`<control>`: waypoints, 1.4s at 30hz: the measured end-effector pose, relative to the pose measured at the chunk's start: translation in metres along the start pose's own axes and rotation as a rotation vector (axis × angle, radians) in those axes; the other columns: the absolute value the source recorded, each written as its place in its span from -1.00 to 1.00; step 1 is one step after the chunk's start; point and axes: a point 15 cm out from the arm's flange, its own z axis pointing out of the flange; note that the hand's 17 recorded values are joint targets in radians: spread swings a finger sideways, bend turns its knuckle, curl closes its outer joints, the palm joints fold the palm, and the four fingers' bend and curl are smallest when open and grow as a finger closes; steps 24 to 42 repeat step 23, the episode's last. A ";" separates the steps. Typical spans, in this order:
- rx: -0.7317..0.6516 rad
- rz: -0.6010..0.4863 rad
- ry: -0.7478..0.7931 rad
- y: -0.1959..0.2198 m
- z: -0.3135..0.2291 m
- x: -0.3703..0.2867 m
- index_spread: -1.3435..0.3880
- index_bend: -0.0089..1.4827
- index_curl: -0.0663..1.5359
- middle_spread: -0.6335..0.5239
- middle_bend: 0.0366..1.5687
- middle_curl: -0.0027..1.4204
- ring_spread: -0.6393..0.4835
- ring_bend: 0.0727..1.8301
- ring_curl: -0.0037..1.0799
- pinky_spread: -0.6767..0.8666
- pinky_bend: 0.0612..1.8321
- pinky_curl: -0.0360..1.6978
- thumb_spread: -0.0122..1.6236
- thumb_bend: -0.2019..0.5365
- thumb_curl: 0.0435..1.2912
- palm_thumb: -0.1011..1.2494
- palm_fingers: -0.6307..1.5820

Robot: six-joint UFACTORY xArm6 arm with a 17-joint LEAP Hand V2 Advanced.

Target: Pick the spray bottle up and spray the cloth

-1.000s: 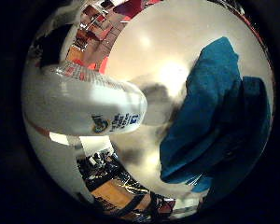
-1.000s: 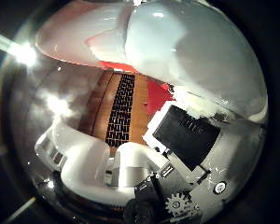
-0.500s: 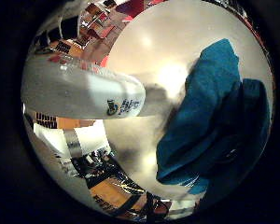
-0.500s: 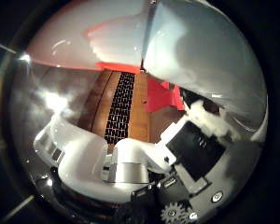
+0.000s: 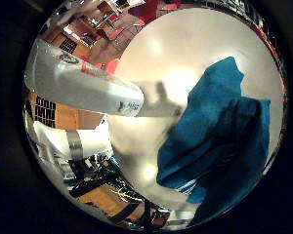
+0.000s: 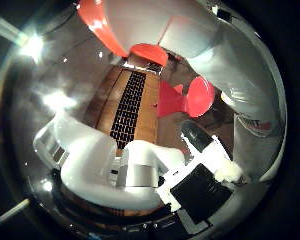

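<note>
The white spray bottle [image 5: 83, 78] is close to the palm and sticks out above the table in the little finger side view. The thumb side view shows its white body [image 6: 235, 55] with a red trigger [image 6: 195, 97] and a red head part [image 6: 105, 25]. My hand [image 6: 120, 165] has its white and black fingers curled round the bottle. The blue cloth [image 5: 220, 127] lies crumpled on the white round table [image 5: 171, 49], below and to one side of the bottle, away from it.
Beyond the table's edge are wooden furniture and red chairs [image 5: 112, 24]. The thumb side view shows a wooden table top with a dark grid on it below the hand.
The bottle has tilted in the hand. In the thumb side view its white body has drawn back, and the red trigger and head now show. The cloth looks slightly farther off.
</note>
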 end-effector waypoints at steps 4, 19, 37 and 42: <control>0.015 -0.008 0.027 0.000 -0.014 0.005 0.10 -0.74 -0.39 0.05 -0.69 -0.49 0.25 -0.57 -0.42 0.39 -0.68 -0.40 0.24 -0.52 -0.27 0.31 -0.23; 0.065 0.016 0.045 0.003 -0.060 0.016 0.15 -0.76 -0.49 0.08 -0.78 -0.49 0.29 -0.65 -0.47 0.40 -0.69 -0.53 0.24 -0.52 -0.31 0.30 -0.18; 0.065 0.019 0.046 0.004 -0.060 0.018 0.15 -0.76 -0.50 0.08 -0.79 -0.48 0.29 -0.66 -0.48 0.41 -0.69 -0.55 0.23 -0.52 -0.32 0.29 -0.17; 0.065 0.019 0.046 0.004 -0.060 0.018 0.15 -0.76 -0.50 0.08 -0.79 -0.48 0.29 -0.66 -0.48 0.41 -0.69 -0.55 0.23 -0.52 -0.32 0.29 -0.17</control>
